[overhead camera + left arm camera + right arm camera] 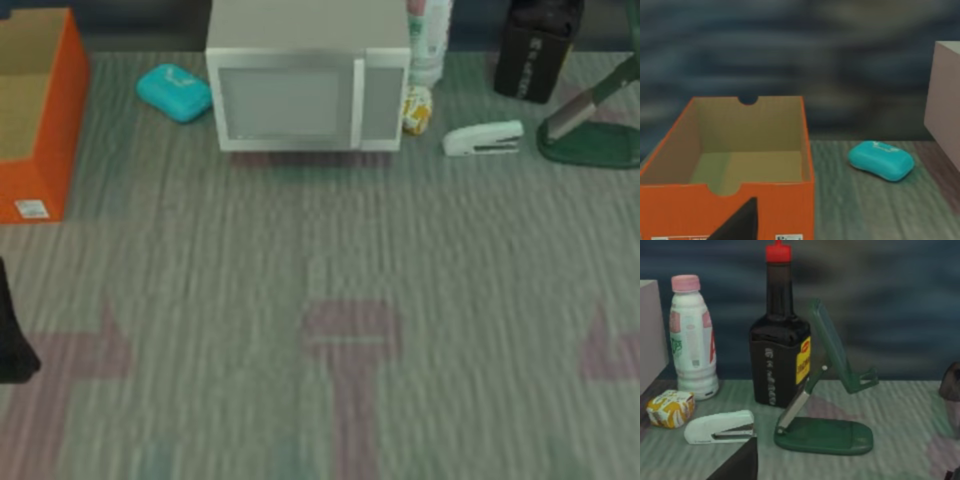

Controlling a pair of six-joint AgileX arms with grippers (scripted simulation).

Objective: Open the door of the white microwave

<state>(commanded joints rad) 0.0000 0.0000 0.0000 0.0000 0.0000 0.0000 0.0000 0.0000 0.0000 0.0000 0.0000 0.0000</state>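
Observation:
The white microwave (308, 75) stands at the back middle of the table, facing the front. Its door (285, 103), white-framed with a greyish window, lies flat against the front, shut. A narrow grey control panel (382, 100) sits to the door's right. One side wall of the microwave shows in the left wrist view (945, 100) and the other in the right wrist view (650, 335). My left gripper (12, 345) is a dark shape at the table's left edge, far in front of the microwave. My right gripper (740, 462) shows only as a dark corner in its wrist view.
An open orange cardboard box (35, 110) stands at the back left, a teal soap bar (174, 92) beside the microwave. Right of the microwave are a white bottle (430, 40), a yellow packet (416, 110), a white stapler (483, 138), a dark sauce bottle (540, 45) and a green stand (590, 135).

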